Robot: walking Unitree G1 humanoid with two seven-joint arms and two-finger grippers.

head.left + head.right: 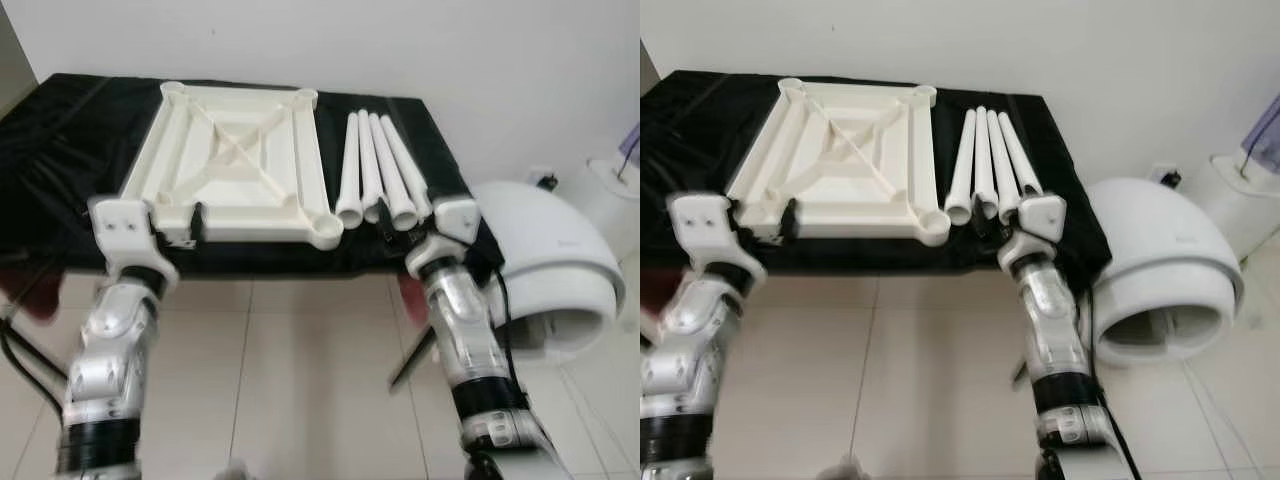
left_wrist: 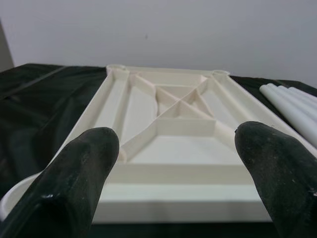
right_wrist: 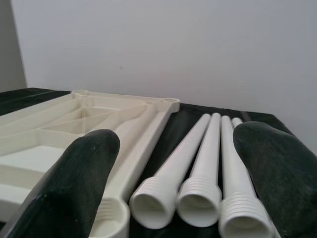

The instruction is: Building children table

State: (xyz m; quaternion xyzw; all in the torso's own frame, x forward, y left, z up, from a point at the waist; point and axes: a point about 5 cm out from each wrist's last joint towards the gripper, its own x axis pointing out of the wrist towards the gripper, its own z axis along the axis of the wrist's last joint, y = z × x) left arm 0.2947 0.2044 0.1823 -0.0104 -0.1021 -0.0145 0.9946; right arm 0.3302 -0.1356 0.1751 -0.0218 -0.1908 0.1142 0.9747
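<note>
Legs (image 3: 198,163) between right end effector (image 3: 178,163) fingers

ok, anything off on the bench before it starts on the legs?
Nothing stands out. The tabletop lies flat, underside up, on the black cloth; four legs lie side by side beside it. Left hand and right hand are open, holding nothing.

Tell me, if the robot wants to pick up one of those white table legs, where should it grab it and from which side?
Probably by the ribbed open end of the rightmost leg, coming in from the table's near edge. The four legs lie side by side with those ends toward the robot, and the right gripper is open just before them. The rightmost has bare cloth beside it, away from the tabletop, giving one finger room.
</note>
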